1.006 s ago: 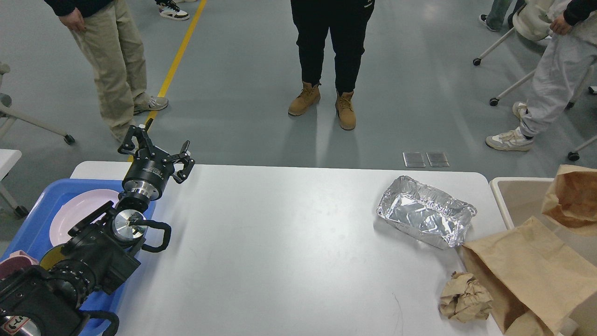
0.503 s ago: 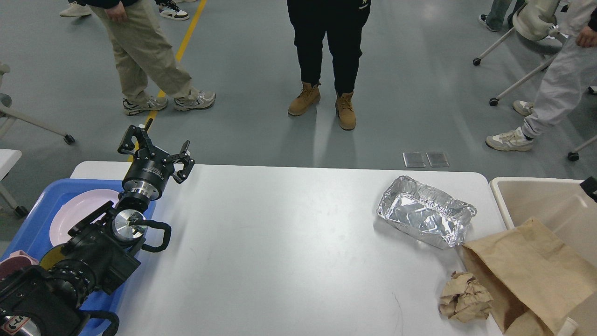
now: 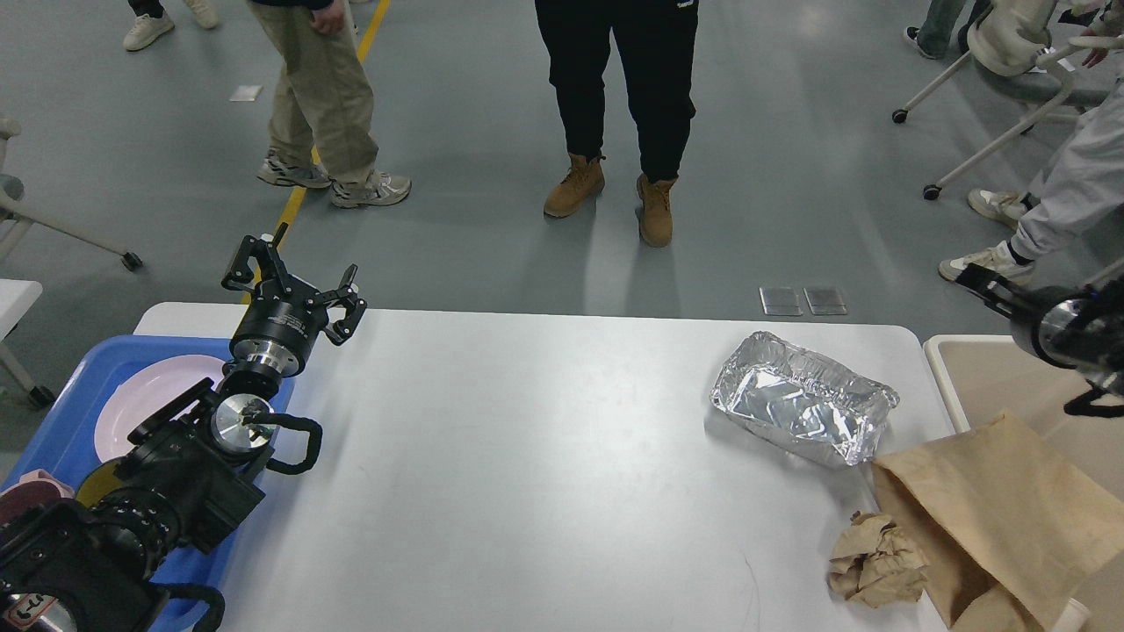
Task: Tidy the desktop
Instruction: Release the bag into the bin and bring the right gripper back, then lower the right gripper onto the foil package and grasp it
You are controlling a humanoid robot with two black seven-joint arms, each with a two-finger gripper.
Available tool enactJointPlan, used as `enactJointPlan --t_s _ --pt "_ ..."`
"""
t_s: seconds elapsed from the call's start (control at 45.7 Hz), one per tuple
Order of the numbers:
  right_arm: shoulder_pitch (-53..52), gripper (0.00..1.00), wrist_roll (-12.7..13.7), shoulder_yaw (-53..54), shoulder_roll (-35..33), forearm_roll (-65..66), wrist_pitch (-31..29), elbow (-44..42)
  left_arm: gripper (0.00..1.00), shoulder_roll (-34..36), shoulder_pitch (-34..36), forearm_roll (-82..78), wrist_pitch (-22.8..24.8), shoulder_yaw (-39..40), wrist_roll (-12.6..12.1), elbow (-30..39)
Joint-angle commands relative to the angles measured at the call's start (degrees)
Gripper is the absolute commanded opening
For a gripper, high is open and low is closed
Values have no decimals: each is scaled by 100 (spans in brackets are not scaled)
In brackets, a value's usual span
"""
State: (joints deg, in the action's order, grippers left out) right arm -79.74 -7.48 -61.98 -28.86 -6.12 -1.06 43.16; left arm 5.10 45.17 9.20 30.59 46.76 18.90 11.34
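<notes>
The white desktop point(image 3: 527, 456) fills the lower view. On its right side lie a crumpled foil tray point(image 3: 803, 408), a flat brown paper bag point(image 3: 992, 518) and a crumpled brown paper ball point(image 3: 876, 562). My left gripper point(image 3: 297, 279) is open and empty, raised over the desktop's far left corner beside the blue tray point(image 3: 48, 430). My right gripper point(image 3: 982, 284) shows at the right edge, above the far rim of the beige bin point(image 3: 944, 377). It is small and dark, so its fingers cannot be told apart.
The blue tray holds a pink plate point(image 3: 145, 399) and bowls at its near end. People stand on the floor beyond the far edge. Wheeled chairs stand at the far right and far left.
A crumpled brown bag that hung over the bin a second ago is gone from view. My right arm has come into view above the bin. The left arm has not moved. People have walked.
</notes>
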Motion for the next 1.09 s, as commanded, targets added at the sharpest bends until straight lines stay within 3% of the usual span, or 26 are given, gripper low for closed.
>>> enactJointPlan --t_s 0.0,0.219,0.415,0.547,0.743,1.071 --pt "-849 100 10 -130 266 -39 -1333 307 97 0 1 3 0 0 0 0" --pt "-1948 100 10 -516 758 -39 -3013 597 97 0 1 3 0 0 0 0" --pt "-2626 100 10 -973 1101 5 -3524 1142 97 0 1 3 0 0 0 0" --pt "-2021 100 19 -956 1119 102 -3243 915 97 0 1 3 0 0 0 0" --pt "-167 100 19 -921 1110 76 -2057 -123 97 0 1 -6 0 0 0 0" --pt "995 100 28 -464 1066 84 -923 -255 97 0 1 3 0 0 0 0"
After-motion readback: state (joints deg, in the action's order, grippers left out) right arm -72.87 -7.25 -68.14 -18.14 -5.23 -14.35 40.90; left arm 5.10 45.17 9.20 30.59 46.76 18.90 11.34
